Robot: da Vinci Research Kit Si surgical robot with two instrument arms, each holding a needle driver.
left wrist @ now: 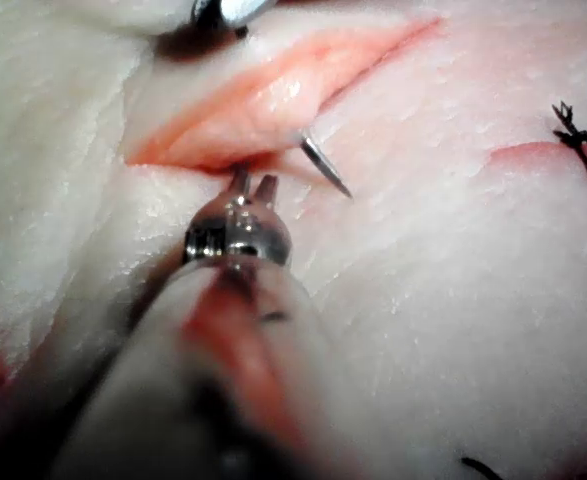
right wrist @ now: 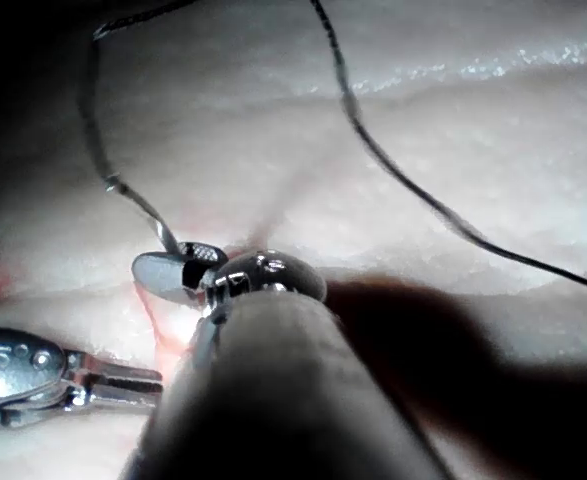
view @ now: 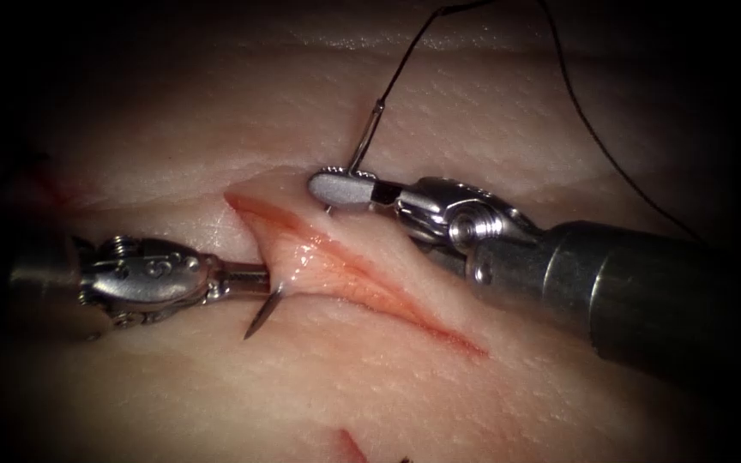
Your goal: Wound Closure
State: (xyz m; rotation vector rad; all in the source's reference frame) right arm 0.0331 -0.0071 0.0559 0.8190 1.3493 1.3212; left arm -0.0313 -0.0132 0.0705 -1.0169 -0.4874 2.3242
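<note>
Needle through both lips of the cut

Steel-jawed right tool (view: 340,189) clamps the curved silver needle (view: 362,141) near its tail end, just where the thin black thread (view: 576,103) joins and trails off behind the shaft. The needle runs under the pale pink tissue (view: 473,111) across the open pink cut (view: 345,266); its sharp tip sticks out beside the left tool (view: 259,279), whose narrow jaws stand slightly parted, holding nothing, just short of the tip.

Bare pale tissue (view: 490,411) lay open below the pink, gaping cut (view: 345,274); the thin black thread (view: 593,129) crossed the upper right.
</note>
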